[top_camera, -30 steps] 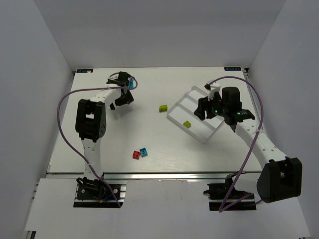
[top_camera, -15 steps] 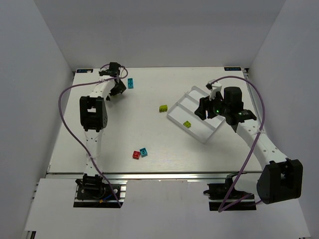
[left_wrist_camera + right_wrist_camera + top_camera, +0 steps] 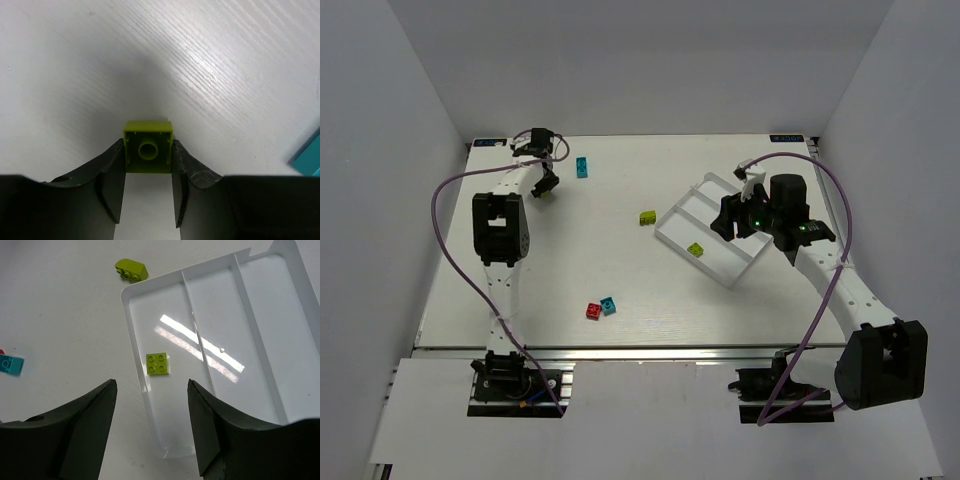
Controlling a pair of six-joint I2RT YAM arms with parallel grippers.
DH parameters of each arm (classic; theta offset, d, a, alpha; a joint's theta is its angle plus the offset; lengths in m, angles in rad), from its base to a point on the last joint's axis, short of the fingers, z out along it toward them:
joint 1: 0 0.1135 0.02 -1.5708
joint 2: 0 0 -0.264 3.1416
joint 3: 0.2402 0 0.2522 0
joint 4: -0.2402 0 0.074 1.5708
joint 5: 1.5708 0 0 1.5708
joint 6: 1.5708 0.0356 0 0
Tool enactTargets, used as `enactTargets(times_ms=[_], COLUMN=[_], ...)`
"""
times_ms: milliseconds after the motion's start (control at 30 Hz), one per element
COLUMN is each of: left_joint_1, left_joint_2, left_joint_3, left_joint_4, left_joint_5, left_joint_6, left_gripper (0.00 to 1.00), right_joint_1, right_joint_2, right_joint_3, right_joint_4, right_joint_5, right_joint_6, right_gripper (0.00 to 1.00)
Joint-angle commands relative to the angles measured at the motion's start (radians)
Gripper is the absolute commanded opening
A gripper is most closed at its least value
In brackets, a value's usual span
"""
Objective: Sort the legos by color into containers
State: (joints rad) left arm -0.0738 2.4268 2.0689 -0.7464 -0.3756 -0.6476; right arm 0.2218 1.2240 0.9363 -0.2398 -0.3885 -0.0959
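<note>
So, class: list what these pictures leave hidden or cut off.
Left wrist view: blue brick cut by the right edge.
Top view: green brick in the left claw hidden by the arm.
Right wrist view: red brick cut by the left edge; one tray corner cut off by the right edge.
</note>
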Motion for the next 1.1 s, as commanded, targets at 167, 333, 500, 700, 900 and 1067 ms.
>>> enactTargets(times_ms=[167, 333, 500, 700, 900, 1067], left_joint_1=[-0.049, -0.168, -0.314, -0.457, -0.540, -0.561], left_joint_2=[-0.316, -0.463, -0.528, -0.480, -0.390, -0.356], left_joint_3=[-0.391, -0.561, -0.639, -0.581, -0.468, -0.403], left_joint_4=[0.308, 0.404, 0.438, 0.453, 0.426, 0.369], left_joint_5=[0.440, 0.837, 0.945, 0.911, 0.830, 0.755], left_joint_6=[0.163, 0.276, 0.331, 0.299, 0.282, 0.289], left_gripper=[0.00, 0.00, 0.00, 0.03, 0.35, 0.69], right_joint_1=[-0.012, -0.013, -0.012, -0.030, -0.065, -0.087], right_joint_2=[-0.001, 0.025, 0.032, 0.008, -0.021, -0.017], right_joint_3=[-0.008, 0.004, 0.013, 0.004, -0.008, -0.008], right_joint_4=[-0.003, -0.035, -0.049, -0.026, -0.003, -0.010], right_joint_5=[-0.041, -0.096, -0.104, -0.087, -0.085, -0.110], right_joint_6=[-0.060, -0.126, -0.140, -0.122, -0.110, -0.110], right_gripper=[0.66, 0.76, 0.59, 0.00, 0.24, 0.34])
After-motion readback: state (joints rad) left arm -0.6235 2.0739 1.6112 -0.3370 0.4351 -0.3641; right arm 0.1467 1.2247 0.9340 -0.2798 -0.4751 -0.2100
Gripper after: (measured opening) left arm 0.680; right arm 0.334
